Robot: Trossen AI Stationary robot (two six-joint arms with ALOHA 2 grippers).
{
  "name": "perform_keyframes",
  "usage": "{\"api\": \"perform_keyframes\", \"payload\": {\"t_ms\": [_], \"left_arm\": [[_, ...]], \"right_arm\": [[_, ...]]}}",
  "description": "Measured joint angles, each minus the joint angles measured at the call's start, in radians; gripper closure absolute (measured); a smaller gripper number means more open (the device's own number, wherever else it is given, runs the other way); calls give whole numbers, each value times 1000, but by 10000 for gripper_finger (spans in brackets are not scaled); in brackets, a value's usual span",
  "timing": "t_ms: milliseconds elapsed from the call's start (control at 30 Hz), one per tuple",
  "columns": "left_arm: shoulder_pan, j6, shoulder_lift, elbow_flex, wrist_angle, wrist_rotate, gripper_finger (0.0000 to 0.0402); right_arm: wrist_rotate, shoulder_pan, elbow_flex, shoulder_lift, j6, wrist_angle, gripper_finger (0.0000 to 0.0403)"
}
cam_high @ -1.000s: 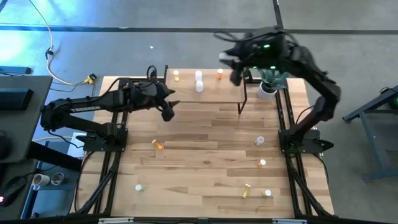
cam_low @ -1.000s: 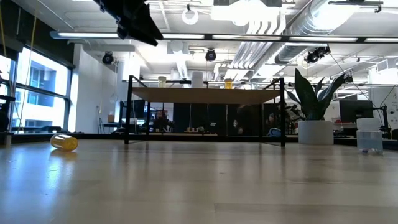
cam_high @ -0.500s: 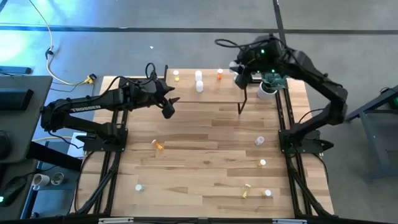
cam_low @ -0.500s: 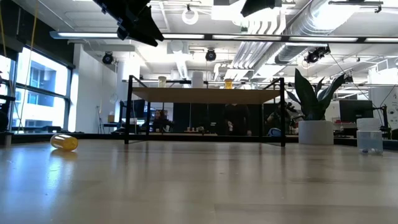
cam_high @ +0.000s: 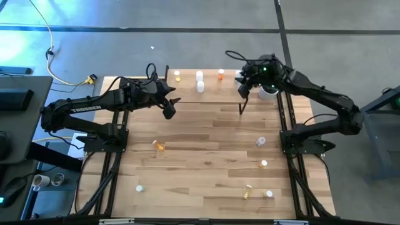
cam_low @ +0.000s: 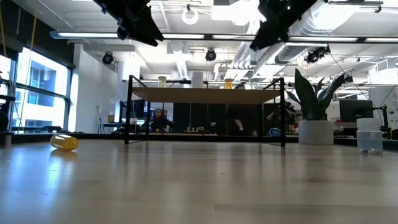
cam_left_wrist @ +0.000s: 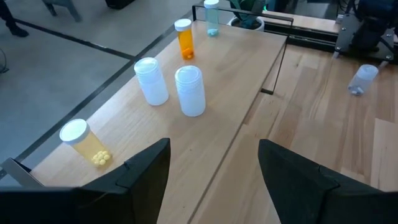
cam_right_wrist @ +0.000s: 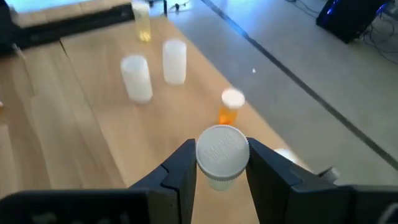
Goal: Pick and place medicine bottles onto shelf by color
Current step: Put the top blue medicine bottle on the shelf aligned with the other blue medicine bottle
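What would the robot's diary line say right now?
right gripper: holding pale bottle above shelf | left gripper: open, over shelf's other end

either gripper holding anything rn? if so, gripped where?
Right gripper holds a white-capped bottle above the shelf, fingers clamped on its sides just below the cap. Left gripper is open and empty.

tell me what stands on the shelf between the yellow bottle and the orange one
Two white bottles stand side by side between the yellow bottle and the orange bottle on the shelf, as the left wrist view shows best.
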Motion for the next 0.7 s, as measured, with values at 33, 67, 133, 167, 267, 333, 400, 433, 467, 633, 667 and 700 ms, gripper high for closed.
{"api": "perform_keyframes", "payload": {"t_ms": [33,67,133,167,267,333,400,433,467,633,667,700], "left_arm": [[0,0,0,0,0,0,167],[0,0,0,0,0,0,167],[0,0,0,0,0,0,167],[0,0,0,0,0,0,167],[0,0,0,0,0,0,167],[0,0,0,0,0,0,167],[0,0,0,0,0,-1,167],[0,0,0,0,0,-1,167],[0,0,0,0,0,-2,167],[0,0,0,0,0,-4,167],[0,0,0,0,0,-4,167],[0,0,0,0,0,-4,167]], "right_arm": [[0,0,-16,0,-2,3,295],[0,0,-32,0,-3,6,295],[0,0,-66,1,3,37,295],[-1,0,-80,1,13,54,295],[-1,0,-122,1,22,85,295],[-1,0,-155,1,30,112,295],[0,0,-178,1,40,116,295],[3,0,-190,1,40,120,295],[3,0,-200,1,41,123,295],[6,0,-223,1,41,146,295],[11,0,-225,1,35,149,295],[22,0,-225,1,29,150,295]]}}
